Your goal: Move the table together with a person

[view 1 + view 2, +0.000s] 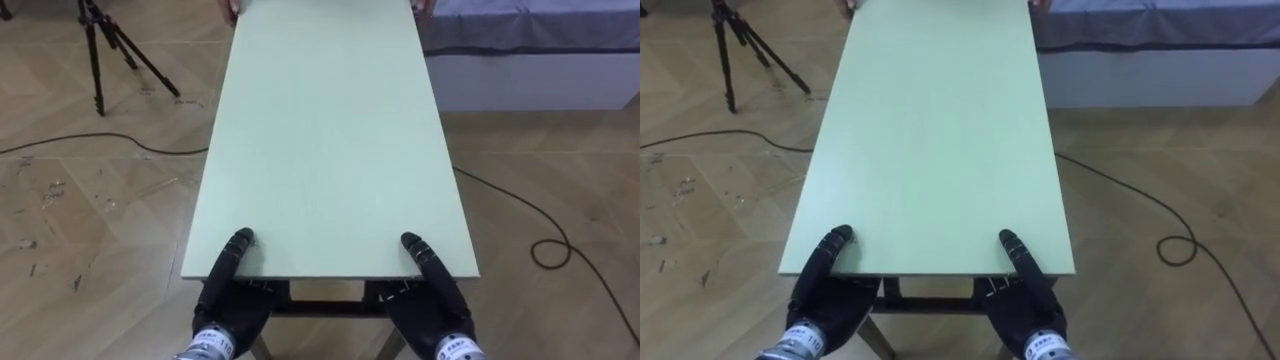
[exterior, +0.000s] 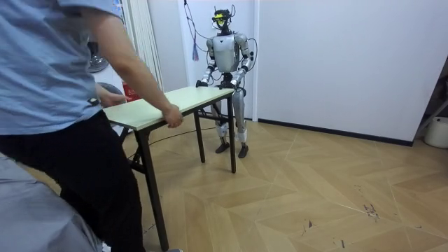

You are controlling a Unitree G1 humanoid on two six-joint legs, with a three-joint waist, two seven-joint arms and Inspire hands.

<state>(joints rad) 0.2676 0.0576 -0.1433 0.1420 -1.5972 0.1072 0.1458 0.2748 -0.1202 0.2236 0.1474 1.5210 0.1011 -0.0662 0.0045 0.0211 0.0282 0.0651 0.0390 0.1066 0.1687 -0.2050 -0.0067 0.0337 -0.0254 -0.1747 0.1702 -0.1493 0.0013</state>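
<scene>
Item: floor (image 1: 80,210), wood boards, open on both sides of the load, which leaves a path for walking. Item: table (image 1: 330,150), long, pale green top on a dark folding frame, standing lengthwise between the robot and a person (image 2: 56,84); whether its legs are off the floor cannot be told. The top is bare and no container is on it, so nothing should slide off during a carry. The person leans over the far end, one hand (image 2: 172,117) near each corner, probably to share the weight. Item: bed (image 1: 540,60), just beside the far right corner, a likely obstacle. Item: tripod (image 1: 100,45), black, well apart on the left. Item: left hand (image 1: 225,290) and right hand (image 1: 440,295), set near the two corners of the near end for balance, each thumb lying on the top and the palm under the edge, clamped on the table. Item: cable (image 1: 545,225), dark, looping across the floor at right, a possible trip risk.
</scene>
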